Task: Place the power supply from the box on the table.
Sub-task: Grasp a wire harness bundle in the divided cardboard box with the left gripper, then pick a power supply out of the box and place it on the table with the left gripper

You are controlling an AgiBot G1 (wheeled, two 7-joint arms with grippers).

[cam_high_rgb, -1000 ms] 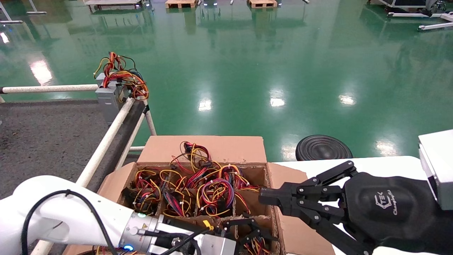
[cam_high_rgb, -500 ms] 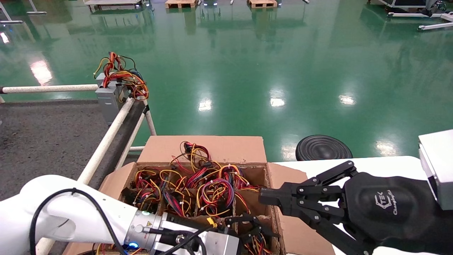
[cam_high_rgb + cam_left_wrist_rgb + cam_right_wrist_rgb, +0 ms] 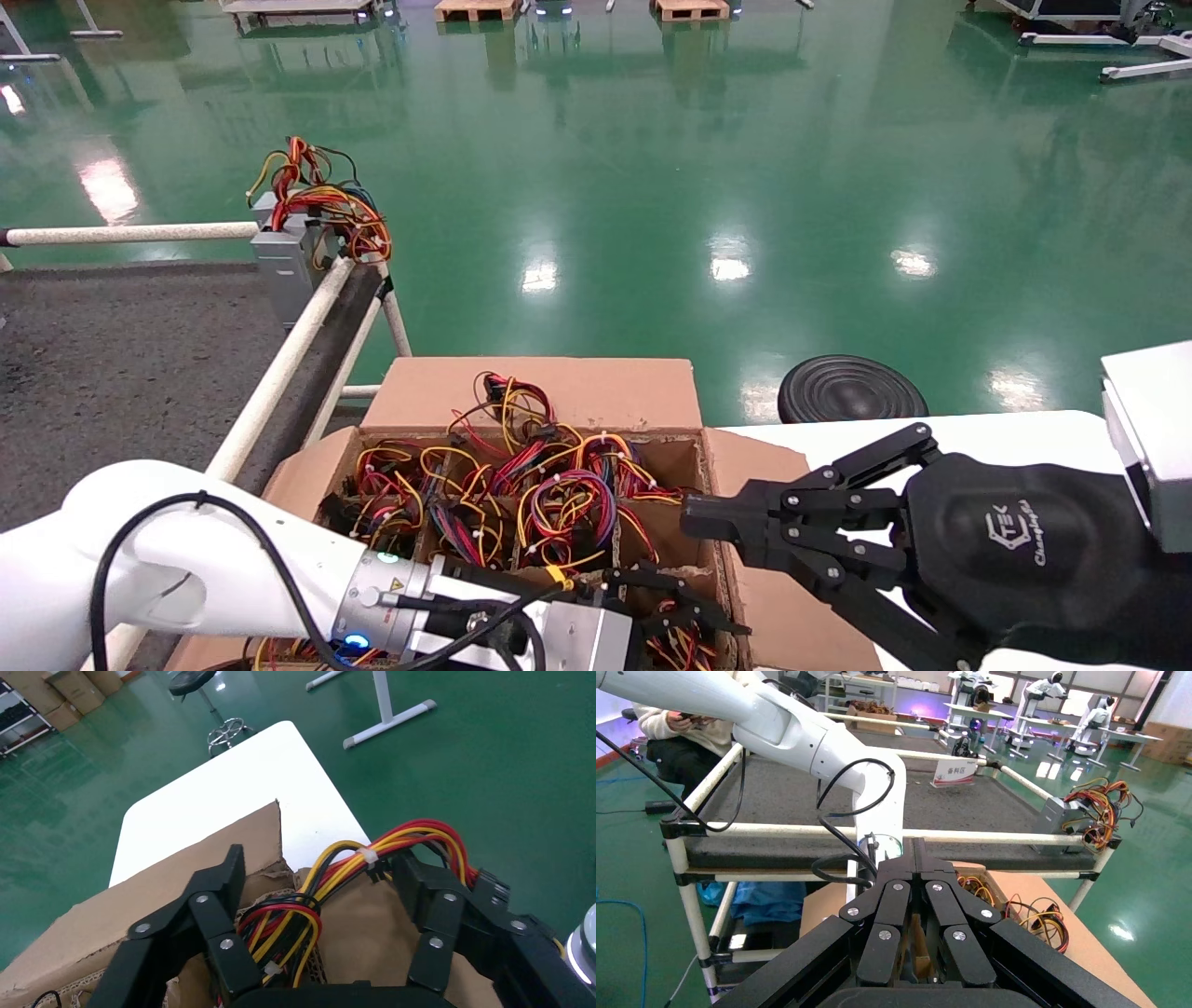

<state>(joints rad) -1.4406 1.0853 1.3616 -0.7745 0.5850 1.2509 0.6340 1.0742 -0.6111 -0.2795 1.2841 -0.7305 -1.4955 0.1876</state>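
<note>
The brown box (image 3: 559, 391) stands open below me, its cells full of red, yellow and black wires (image 3: 559, 503). The metal bodies of the power supplies in it are hidden. My left gripper (image 3: 684, 606) hangs open over the near right cell. In the left wrist view its fingers (image 3: 225, 881) straddle a wire bundle (image 3: 337, 874) without closing on it. My right gripper (image 3: 691, 518) is shut, with its tips at the box's right wall. One silver-grey power supply (image 3: 287, 261) stands on the far right corner of the dark grey table (image 3: 121, 354).
White rails (image 3: 279, 363) edge the table between it and the box. A smooth white tabletop (image 3: 978, 429) lies under the right arm, with a black stool (image 3: 852, 390) beyond it. In the right wrist view the left arm (image 3: 807, 741) crosses in front of the table (image 3: 975, 797).
My left gripper has moved to the right and farther over the near right cell of the box. The right gripper has not moved.
</note>
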